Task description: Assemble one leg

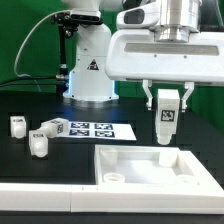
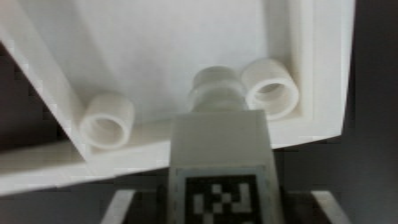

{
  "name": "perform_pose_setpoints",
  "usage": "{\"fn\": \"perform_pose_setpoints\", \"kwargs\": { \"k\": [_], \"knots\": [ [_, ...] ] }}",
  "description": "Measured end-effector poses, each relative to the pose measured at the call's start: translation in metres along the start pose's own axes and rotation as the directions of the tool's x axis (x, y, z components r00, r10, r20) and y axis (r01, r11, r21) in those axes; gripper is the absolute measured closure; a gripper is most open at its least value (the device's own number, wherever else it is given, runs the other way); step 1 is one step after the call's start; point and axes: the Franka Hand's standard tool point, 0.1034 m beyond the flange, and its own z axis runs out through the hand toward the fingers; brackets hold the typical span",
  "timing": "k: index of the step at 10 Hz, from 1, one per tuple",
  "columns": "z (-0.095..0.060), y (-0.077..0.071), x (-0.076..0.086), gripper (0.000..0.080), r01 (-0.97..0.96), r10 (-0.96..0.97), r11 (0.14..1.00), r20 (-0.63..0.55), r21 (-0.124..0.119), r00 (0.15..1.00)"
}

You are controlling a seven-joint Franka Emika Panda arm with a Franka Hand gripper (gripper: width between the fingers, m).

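My gripper is shut on a leg, a white stubby peg with a black-and-white tag on its side, held upright. Its lower end hangs just above the far rim of the large white panel. In the wrist view the held leg runs out from between my fingers, and its tip lies between two round raised sockets on the panel. Whether the tip touches the panel cannot be told. Three more legs lie on the black table at the exterior view's left.
The marker board lies flat to the right of the loose legs. The robot's white base stands at the back. The table's white front edge runs along the near side, in front of the panel.
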Motion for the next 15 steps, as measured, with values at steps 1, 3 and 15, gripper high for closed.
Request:
{"fn": "perform_pose_setpoints", "kwargs": {
  "k": [1, 3, 15],
  "knots": [
    [0.0, 0.0, -0.001, 0.0515, -0.003, 0.003, 1.0, 0.004, -0.001, 1.0],
    [0.001, 0.0, -0.001, 0.0515, -0.011, 0.011, 1.0, 0.005, 0.001, 1.0],
    [0.014, -0.03, 0.02, 0.0515, 0.15, -0.141, 0.988, -0.22, 0.024, 0.965]
  ]
}}
